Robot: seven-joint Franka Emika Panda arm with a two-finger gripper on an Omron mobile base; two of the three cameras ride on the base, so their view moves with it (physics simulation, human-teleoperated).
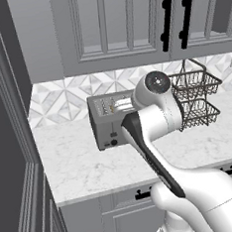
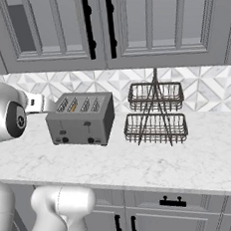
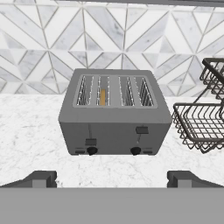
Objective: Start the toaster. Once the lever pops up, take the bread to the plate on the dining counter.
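Hand view: jaws spread wide before the toaster (image 3: 114,114), whose left lever (image 3: 91,141) is already down

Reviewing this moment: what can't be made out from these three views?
- Toaster: in the left base view the arm covers its right half.
- Bread: a thin orange edge in one slot; the rest sits inside the toaster.
- Wire basket rack: cut off by the hand view's right edge.
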